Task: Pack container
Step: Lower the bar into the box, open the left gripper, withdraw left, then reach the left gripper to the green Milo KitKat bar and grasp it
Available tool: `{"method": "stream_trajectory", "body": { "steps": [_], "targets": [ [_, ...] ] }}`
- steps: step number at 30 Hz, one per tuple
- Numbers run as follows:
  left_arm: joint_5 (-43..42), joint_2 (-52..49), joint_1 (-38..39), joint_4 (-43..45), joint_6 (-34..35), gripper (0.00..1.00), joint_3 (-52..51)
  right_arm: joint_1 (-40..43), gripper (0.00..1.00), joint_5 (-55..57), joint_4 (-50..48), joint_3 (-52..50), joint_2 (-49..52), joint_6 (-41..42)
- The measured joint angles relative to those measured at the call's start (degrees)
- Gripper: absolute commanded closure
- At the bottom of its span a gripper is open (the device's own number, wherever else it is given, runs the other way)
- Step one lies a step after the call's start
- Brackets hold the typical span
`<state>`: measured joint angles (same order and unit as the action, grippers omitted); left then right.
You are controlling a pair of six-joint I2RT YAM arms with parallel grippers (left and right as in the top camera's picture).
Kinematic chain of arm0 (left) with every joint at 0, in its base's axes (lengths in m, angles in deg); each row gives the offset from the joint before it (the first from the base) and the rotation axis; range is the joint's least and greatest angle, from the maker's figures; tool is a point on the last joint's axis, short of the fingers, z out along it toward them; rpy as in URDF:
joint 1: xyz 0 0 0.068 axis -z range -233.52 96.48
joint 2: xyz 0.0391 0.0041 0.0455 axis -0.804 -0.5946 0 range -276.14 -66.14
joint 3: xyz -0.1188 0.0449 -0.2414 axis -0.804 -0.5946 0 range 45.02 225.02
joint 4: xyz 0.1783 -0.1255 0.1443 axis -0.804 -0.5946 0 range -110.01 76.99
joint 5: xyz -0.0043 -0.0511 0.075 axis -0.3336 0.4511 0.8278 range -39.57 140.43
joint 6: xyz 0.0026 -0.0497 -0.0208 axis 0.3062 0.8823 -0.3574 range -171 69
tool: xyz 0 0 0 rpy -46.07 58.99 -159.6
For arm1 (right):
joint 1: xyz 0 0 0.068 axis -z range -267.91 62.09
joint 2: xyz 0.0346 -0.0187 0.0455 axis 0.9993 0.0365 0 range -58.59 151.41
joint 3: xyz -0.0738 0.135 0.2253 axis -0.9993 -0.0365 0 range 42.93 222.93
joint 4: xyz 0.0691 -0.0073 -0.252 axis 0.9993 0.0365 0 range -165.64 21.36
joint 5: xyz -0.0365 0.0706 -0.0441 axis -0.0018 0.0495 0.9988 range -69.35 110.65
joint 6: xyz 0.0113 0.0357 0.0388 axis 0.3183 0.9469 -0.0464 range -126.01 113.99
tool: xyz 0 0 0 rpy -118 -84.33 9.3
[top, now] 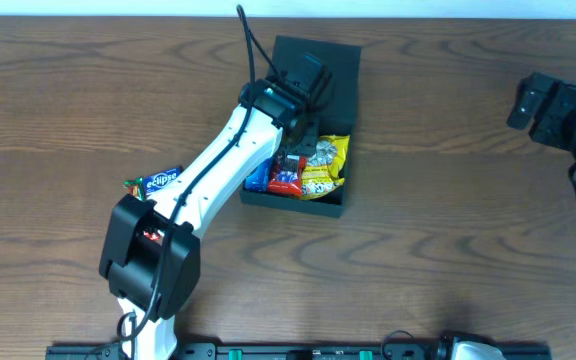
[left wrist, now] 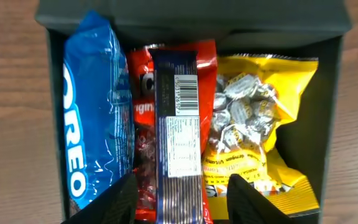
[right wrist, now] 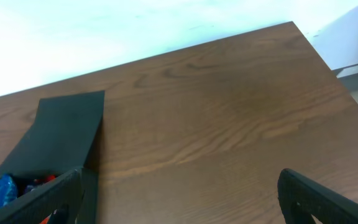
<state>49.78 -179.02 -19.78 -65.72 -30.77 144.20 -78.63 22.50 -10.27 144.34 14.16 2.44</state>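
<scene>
Packing looks far along. From overhead, the container (top: 308, 207) sits near the middle of the counter (top: 448, 250) with its lid (top: 333, 60) folded back, and bright snacks cover its floor. The left end effector (top: 303, 150) hangs over the opening, and its arm crosses the box's left edge. A gum packet (top: 158, 182) lies on the counter just beside that arm, outside the box (probably one of the items left to load). After the last of them the lid needs closing. The right end effector (top: 553, 105) is well apart at the right edge.

The left wrist view looks straight down into the box. A blue biscuit packet (left wrist: 89, 112) lies along the left wall. Next to it is a red packet (left wrist: 207, 62) with a dark bar (left wrist: 178, 137) on top, then a yellow bag (left wrist: 253, 124) of wrapped sweets. The fingers (left wrist: 120, 202) are about half open to either side of the bar and clamp nothing. The only spare room I can see is a strip along the right wall.

In the right wrist view, the right end effector is spread wide, with only bare wood between its fingers. The container is at the lower left, and nothing lies between the two.
</scene>
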Motion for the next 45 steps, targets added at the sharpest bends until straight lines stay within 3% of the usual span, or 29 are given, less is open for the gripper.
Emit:
{"method": "stream_trajectory", "body": {
  "steps": [2, 8, 10, 11, 18, 26, 31, 35, 39, 41, 45],
  "targets": [
    [0.1, 0.0, -0.1, -0.3, -0.3, 0.52, 0.2, 0.0, 0.01, 0.0, 0.0, 0.0, 0.0, 0.0],
    [0.2, 0.0, -0.4, -0.1, -0.6, 0.66, 0.2, 0.0, 0.01, 0.0, 0.0, 0.0, 0.0, 0.0],
    [0.1, 0.0, -0.3, 0.3, -0.5, 0.91, 0.2, 0.0, 0.01, 0.0, 0.0, 0.0, 0.0, 0.0],
    [0.2, 0.0, -0.4, 0.2, -0.4, 0.94, 0.2, 0.0, 0.01, 0.0, 0.0, 0.0, 0.0, 0.0],
    [3.0, 0.0, -4.2, -5.1, -1.0, 0.93, 0.3, 0.0, 0.01, 0.0, 0.0, 0.0, 0.5, 0.0],
    [3.0, 1.5, -21.7, -12.9, -5.5, 0.94, -0.4, 0.0, 0.01, 0.0, -0.8, 0.0, 0.7, 0.0],
    [2.1, 11.8, -30.1, -7.3, -9.3, 0.93, -13.1, 0.0, 0.01, -0.2, -2.7, 0.0, 1.5, 0.0],
    [1.3, 21.8, -32.9, 0.5, -14.2, 0.67, -26.8, 0.0, 0.01, -0.6, -4.5, 0.0, 3.4, 0.0],
    [3.8, 25.5, -33.4, 3.8, -18.3, 0.64, -34.4, 0.0, 0.01, -0.9, -5.2, 0.0, 6.3, 0.0],
    [5.5, 25.4, -34.3, 4.5, -20.4, 0.55, -35.6, 0.0, 0.01, -1.1, -5.2, 0.0, 7.6, 0.0],
    [7.1, 25.4, -37.7, 4.0, -20.9, 0.53, -35.8, 0.0, 0.01, -1.5, -4.7, 0.0, 8.5, 0.0]
  ]
}}
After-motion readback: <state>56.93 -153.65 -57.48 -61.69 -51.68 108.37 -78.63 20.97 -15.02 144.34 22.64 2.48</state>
